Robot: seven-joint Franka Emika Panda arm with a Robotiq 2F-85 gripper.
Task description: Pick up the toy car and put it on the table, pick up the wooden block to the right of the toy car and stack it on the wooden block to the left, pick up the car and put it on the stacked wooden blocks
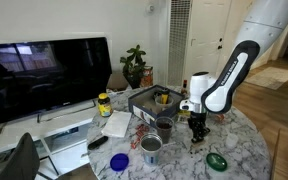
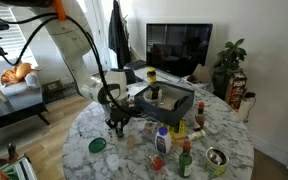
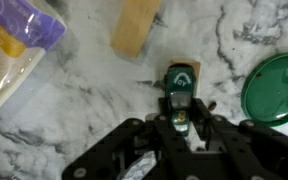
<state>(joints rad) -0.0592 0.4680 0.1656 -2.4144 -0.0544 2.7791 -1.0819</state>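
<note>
The marble table (image 3: 84, 110) carries everything here. In both exterior views the arm reaches down over it, with the claw (image 1: 198, 128) low above the top. In the wrist view a green lid (image 3: 277, 85) lies to the right, and a wooden block (image 3: 136, 28) lies farther off to the left, well apart from the claw (image 3: 182, 128).

The car (image 3: 181, 92) is small. It sits dead ahead of the claw, pointing away, with its near end tucked between the two fingers. A sliver of tan shows at its right side, so it may rest on a second block, though I cannot be sure. The fingers stand close on either side of the car, and I cannot tell whether they press on it or stand free.

The car is likely light, hard and glossy, so it could slip or roll on its wheels. Its flat sides, low on the body, look like the best hold.
</note>
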